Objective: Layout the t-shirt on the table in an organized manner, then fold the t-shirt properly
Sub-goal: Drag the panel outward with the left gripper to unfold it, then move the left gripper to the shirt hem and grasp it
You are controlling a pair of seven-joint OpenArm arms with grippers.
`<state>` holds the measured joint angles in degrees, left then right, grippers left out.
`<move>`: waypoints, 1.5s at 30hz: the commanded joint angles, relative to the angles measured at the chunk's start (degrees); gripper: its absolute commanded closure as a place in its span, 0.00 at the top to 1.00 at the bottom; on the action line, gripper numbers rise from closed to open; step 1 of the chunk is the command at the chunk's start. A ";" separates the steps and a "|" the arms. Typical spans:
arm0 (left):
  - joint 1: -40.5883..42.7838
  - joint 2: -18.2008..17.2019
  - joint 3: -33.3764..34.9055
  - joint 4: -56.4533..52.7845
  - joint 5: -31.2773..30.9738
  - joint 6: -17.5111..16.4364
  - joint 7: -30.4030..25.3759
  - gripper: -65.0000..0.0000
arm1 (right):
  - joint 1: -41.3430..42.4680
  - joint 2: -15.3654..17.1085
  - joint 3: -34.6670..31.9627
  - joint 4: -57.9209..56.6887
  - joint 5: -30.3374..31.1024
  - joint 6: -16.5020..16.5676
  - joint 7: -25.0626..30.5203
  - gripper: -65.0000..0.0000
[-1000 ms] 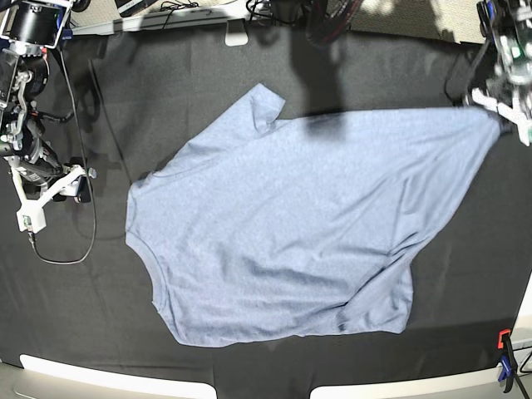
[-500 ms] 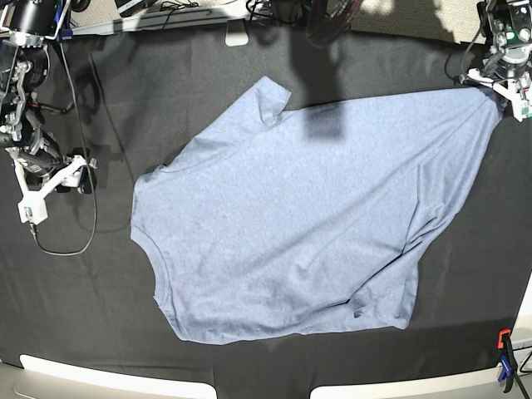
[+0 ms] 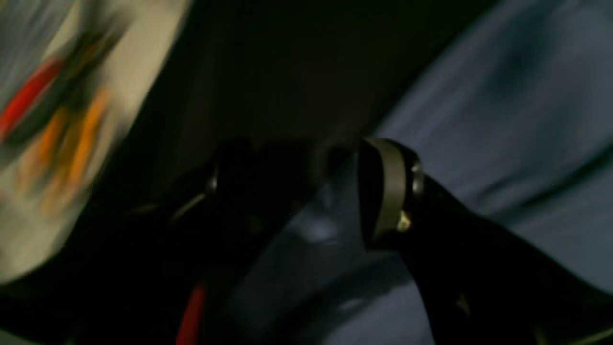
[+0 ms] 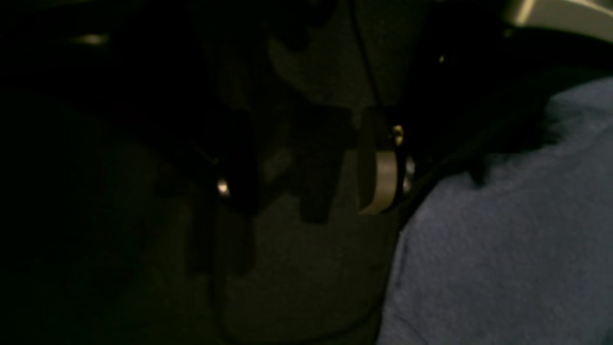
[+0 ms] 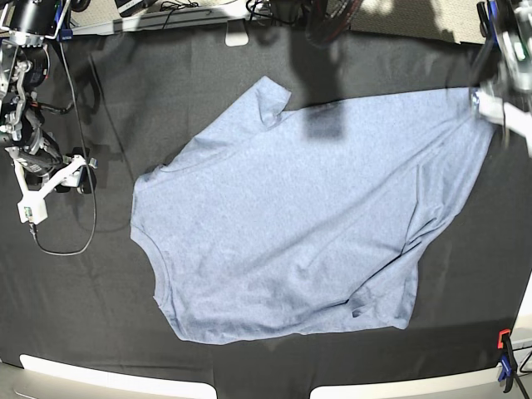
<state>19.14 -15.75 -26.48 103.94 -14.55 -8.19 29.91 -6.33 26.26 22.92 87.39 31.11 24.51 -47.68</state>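
The light blue-grey t-shirt (image 5: 299,216) lies spread and slanted on the black table (image 5: 83,316), with one sleeve pointing to the far side and creases at its near right. No lettering shows. My left gripper (image 5: 492,106) is at the shirt's far right corner. In the left wrist view it (image 3: 316,191) stands open, with shirt fabric (image 3: 503,120) between and beyond the fingers. My right gripper (image 5: 79,173) hovers left of the shirt. In the right wrist view it (image 4: 301,191) is open and empty over black cloth, with the shirt edge (image 4: 503,239) to its right.
A black cable (image 5: 66,245) hangs in a loop from the right arm. A red and blue clamp (image 5: 504,362) grips the near right table edge. Cables and a white object (image 5: 237,37) lie past the far edge.
The left gripper pulled the shirt's far right corner away from me, then opened. The shirt shifted slightly to the right. The right arm barely moved.
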 commanded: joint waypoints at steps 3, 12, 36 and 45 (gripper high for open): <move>-7.34 -0.66 3.13 -1.81 -1.36 -2.43 -1.73 0.49 | 0.74 -0.74 0.37 1.09 0.52 0.79 0.44 0.48; -33.33 -0.63 22.97 -27.80 8.20 -2.32 -9.25 0.49 | 0.74 -5.40 0.33 1.09 -1.16 1.29 -0.85 0.48; -65.18 6.25 35.58 -80.81 10.71 -7.28 -33.00 0.49 | 0.72 -6.75 0.33 1.09 -3.06 1.27 -4.00 0.48; -65.20 6.69 35.58 -85.70 13.07 -4.92 -34.25 0.35 | 0.72 -6.73 0.33 1.09 -3.04 1.27 -5.03 0.48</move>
<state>-43.66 -8.93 9.21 17.43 -1.19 -13.54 -2.74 -6.37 18.72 22.94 87.39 27.24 25.34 -53.54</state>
